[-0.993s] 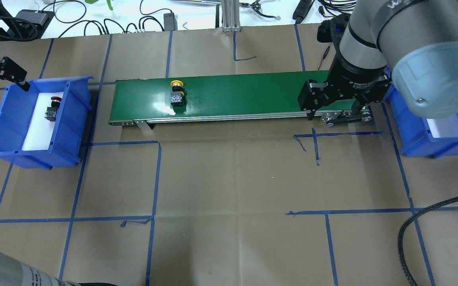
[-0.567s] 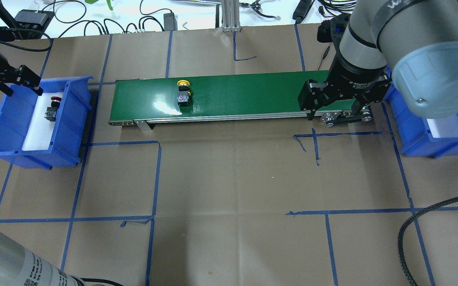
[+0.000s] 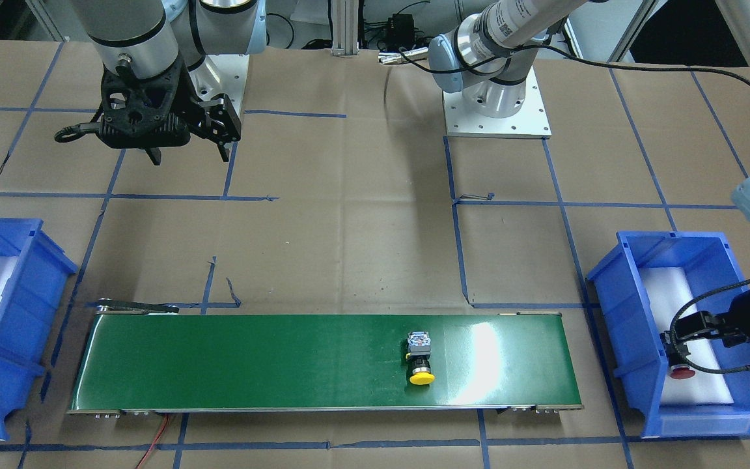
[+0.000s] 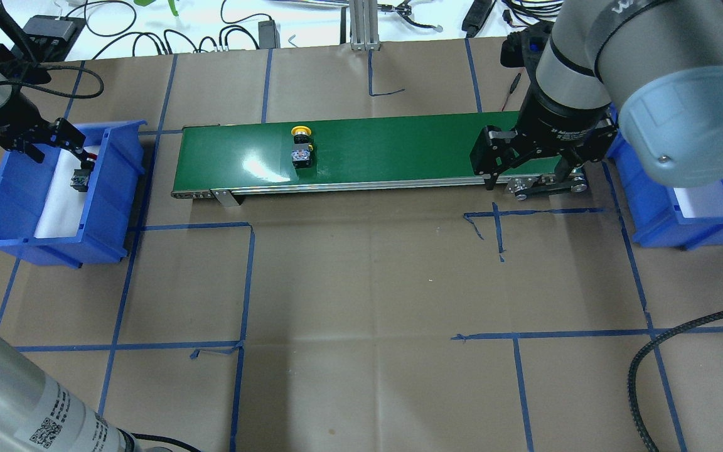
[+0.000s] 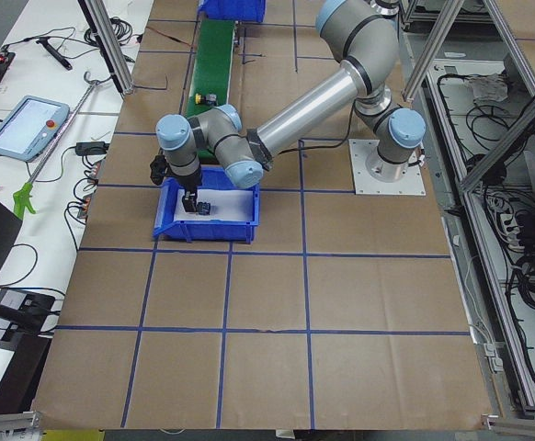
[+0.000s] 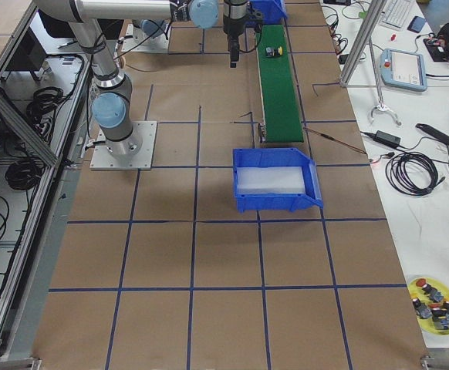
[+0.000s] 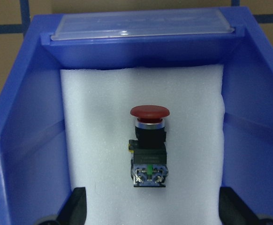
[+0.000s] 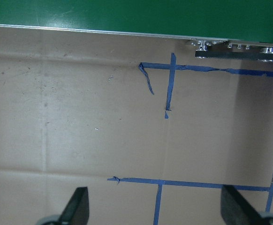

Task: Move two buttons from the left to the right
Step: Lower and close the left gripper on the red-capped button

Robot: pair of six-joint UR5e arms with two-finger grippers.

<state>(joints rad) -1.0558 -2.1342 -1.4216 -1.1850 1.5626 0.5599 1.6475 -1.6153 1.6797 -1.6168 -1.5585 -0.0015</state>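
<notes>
The yellow-capped button (image 4: pixel 302 149) lies on the green conveyor belt (image 4: pixel 399 150), left of its middle; it also shows in the front view (image 3: pixel 420 359). The red-capped button (image 7: pixel 148 145) lies on white foam in the left blue bin (image 4: pixel 117 188), its cap toward the far wall. My left gripper (image 4: pixel 63 158) is open and empty, hovering over the bin with the red button between and below its fingers (image 7: pixel 78 208). My right gripper (image 4: pixel 528 179) is open and empty, high above the bare table in front of the belt's right part.
The right blue bin (image 4: pixel 656 223), lined with white foam, stands past the belt's right end, partly under my right arm. A black braided cable (image 4: pixel 650 358) lies at the front right. Cables and tools line the table's back edge.
The yellow button has travelled right along the belt. My left gripper has moved right and toward the front, from the bin's far left corner to over the red button. The right arm has not moved.
</notes>
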